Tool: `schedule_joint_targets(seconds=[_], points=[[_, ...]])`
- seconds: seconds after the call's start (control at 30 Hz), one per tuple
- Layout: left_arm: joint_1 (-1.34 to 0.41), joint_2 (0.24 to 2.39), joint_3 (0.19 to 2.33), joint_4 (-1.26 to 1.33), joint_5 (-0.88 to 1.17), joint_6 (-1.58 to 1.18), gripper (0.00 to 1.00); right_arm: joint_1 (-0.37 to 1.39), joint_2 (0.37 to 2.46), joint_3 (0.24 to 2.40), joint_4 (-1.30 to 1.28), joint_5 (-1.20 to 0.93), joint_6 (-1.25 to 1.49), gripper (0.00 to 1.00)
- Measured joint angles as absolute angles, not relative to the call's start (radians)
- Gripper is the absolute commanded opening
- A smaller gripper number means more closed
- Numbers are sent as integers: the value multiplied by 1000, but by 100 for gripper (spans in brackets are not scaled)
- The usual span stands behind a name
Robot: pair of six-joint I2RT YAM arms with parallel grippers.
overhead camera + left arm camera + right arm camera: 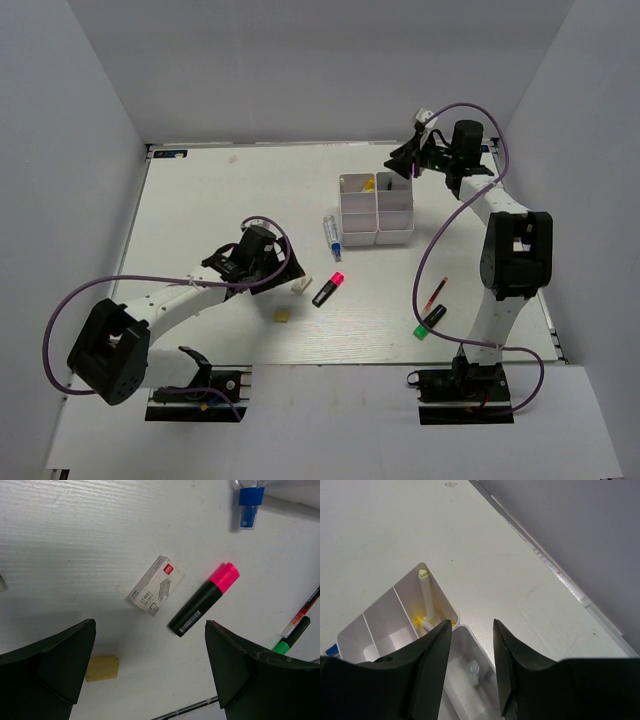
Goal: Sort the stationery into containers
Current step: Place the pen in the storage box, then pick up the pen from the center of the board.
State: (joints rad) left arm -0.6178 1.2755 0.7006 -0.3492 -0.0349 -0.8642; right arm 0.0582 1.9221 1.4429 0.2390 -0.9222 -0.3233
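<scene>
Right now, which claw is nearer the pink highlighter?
Left. The left claw hovers close beside the pink highlighter; the right claw hangs over the containers, farther back on the table.

The highlighter (202,600) is black with a pink cap and white lettering; the small box (155,585) is white with a red logo and grey print. The eraser (102,668) is tan, the marker cap (248,502) blue, the containers (376,208) white, the cables (46,345) purple

small white box (155,585): red square logo at its 1 o'clock end; grey print, too small to read
pink highlighter (202,600): white lettering along black barrel, illegible
</scene>
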Motion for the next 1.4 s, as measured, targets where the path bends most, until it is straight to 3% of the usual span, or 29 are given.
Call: schedule_joint_targets(seconds=[0.13,0.23,0.27,0.37,0.4,0.47,0.53,0.57,0.6,0.7,0.83,0.93,1.27,1.4], points=[[-618,1287,703,-344,-29,-864,100,53,1921,1431,237,-935,-322,44],[-618,1287,710,-343,-25,-861,100,47,1892,1393,231,-947,-327,34],[-618,1288,714,-342,-24,-861,100,44,1870,1372,222,-951,-334,22],[-618,1289,718,-327,-18,-857,97,30,1773,1318,151,-967,-384,2],[-618,1291,719,-322,-17,-855,97,20,1734,1309,118,-976,-416,0],[-618,1302,720,-312,-14,-852,96,-1,1664,1305,16,-999,-490,0],[-618,1313,720,-307,-12,-847,96,-25,1607,1308,-132,-1032,-643,8],[-618,1318,720,-305,-10,-845,96,-35,1583,1311,-250,-1045,-748,14],[-618,1322,720,-303,-9,-842,96,-43,1567,1312,-374,-1051,-871,28],[-618,1334,721,-290,1,-835,96,-48,1554,1294,-728,-1017,-1274,55],[-619,1364,733,-273,19,-820,96,-44,1544,1137,-991,-879,-1670,56],[-620,1384,744,-262,30,-810,96,-44,1490,961,-1073,-761,-1819,53],[-622,1396,781,-255,38,-788,96,-43,1439,894,-1116,-549,-1953,42],[-622,1396,781,-255,39,-788,96,-43,1440,844,-1058,-512,-1963,42]])
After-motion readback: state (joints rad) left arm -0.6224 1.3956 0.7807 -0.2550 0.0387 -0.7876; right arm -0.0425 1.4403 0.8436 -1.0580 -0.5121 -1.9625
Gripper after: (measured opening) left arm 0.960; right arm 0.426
